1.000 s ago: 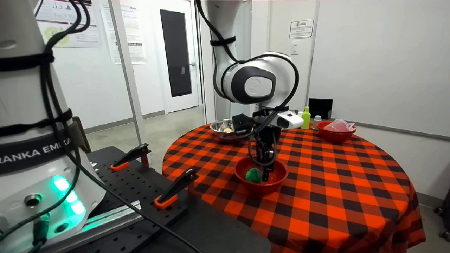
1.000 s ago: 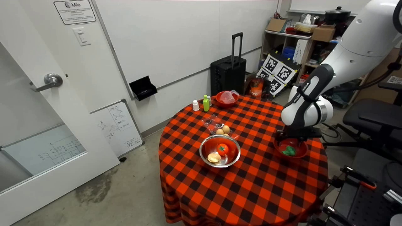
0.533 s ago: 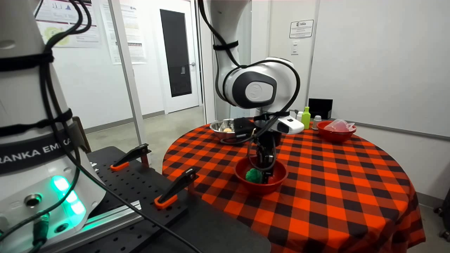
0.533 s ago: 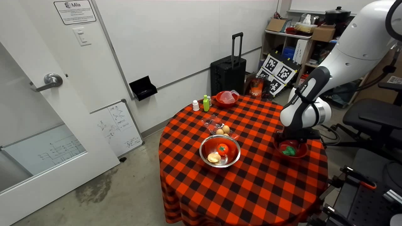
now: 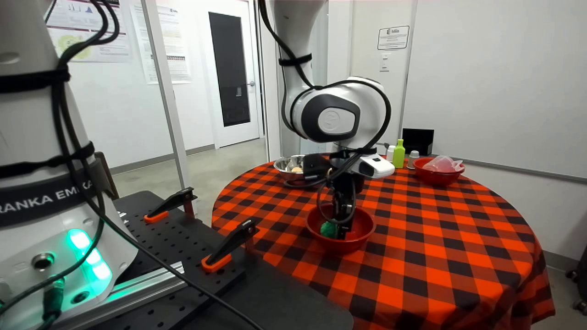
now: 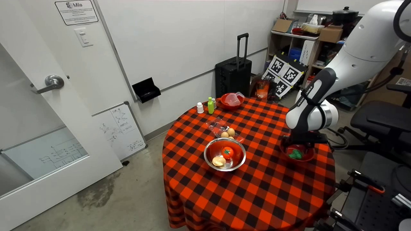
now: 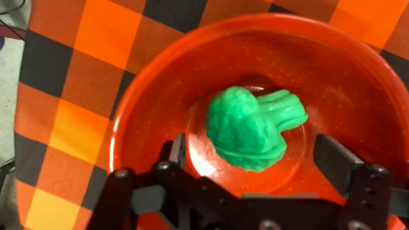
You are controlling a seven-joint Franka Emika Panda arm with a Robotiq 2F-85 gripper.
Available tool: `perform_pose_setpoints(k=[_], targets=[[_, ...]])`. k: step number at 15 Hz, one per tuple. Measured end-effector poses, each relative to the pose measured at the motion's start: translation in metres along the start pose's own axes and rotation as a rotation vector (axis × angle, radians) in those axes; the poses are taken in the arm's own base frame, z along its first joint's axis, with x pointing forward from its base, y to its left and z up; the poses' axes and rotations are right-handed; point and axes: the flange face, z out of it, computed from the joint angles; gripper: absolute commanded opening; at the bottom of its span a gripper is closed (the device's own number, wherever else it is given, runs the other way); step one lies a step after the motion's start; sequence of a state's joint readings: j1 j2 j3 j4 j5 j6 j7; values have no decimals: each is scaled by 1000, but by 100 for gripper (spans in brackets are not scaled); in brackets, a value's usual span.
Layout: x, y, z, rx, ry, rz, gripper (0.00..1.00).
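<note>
While low by the green broccoli (image 7: 246, 131) in its red bowl (image 7: 268, 57), wrist (image 5: 369, 117) near-vertical, jaws wide apart.

Arm (image 6: 362, 48): white, smooth, rounded links dotted with small round marks. Joint housing (image 5: 372, 110) white, with dark grey panel (image 5: 313, 118) around pale round cap (image 5: 332, 121), faint emblem on it. Base (image 5: 36, 250) white; dark band (image 5: 27, 208) bears white lettering "RANKA EMI…", partly cut off and crossed by cable. Lights (image 5: 91, 255) glow green near round, metal-rimmed socket (image 5: 43, 261). Black cables (image 5: 58, 107) lashed under black straps (image 5: 32, 82). White wrist box (image 5: 383, 169) with small dark oval spot. Tool (image 7: 255, 153) black; silvery screws (image 7: 122, 173), flat dark grey pads (image 7: 334, 163).
</note>
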State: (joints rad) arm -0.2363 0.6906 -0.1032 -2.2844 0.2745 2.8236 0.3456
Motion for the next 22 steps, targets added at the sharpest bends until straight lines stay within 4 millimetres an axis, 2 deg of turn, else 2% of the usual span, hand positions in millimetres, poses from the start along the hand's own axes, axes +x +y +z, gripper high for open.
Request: perform_pose_setpoints(k=[7, 17, 20, 22], targets=[[-2, 3, 3, -1, -28, 27, 22], [2, 7, 1, 17, -42, 72, 21], [5, 5, -8, 45, -38, 85, 21], [6, 4, -21, 69, -24, 82, 21]])
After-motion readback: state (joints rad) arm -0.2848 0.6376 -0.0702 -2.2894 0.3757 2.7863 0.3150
